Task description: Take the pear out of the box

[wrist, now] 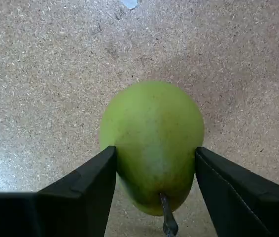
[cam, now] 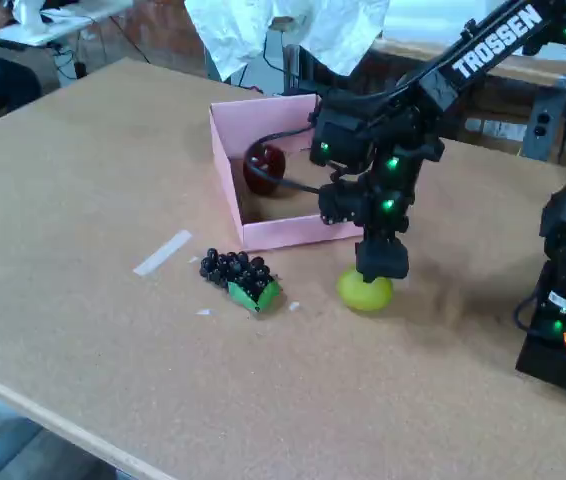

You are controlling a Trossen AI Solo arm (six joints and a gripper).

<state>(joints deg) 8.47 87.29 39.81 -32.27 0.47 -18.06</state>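
Two black fingers (wrist: 85, 190) flank the pear (wrist: 152, 143) in your wrist view, one pressed to each side of its lower half, so your gripper (wrist: 154, 163) is pinching the fruit; the short dark stem (wrist: 167, 217) points toward the camera, and bare chipboard lies all around it.

From the fixed view, your arm (cam: 483, 50) reaches in from the upper right, slopes down to the wrist block with its green lights, then turns straight down, so the gripper (cam: 378, 270) points vertically at the table (cam: 83, 330). The pear (cam: 365, 291) sits under it on the table surface, outside the box (cam: 263, 232), just in front of the box's near wall and toward the table's right side. Whether the fruit rests on the board or hangs a hair above it, you cannot tell from either view.

Inside the pink box, near its far corner, lies the dark red apple (cam: 264, 167), with a black cable (cam: 283, 182) passing across it. The grape bunch (cam: 238, 276) lies on the table in front of the box's near left corner, well apart from the pear. A strip of white tape (cam: 162, 252) lies to the left of the grapes. The arm's base (cam: 563, 320) stands at the table's right edge.
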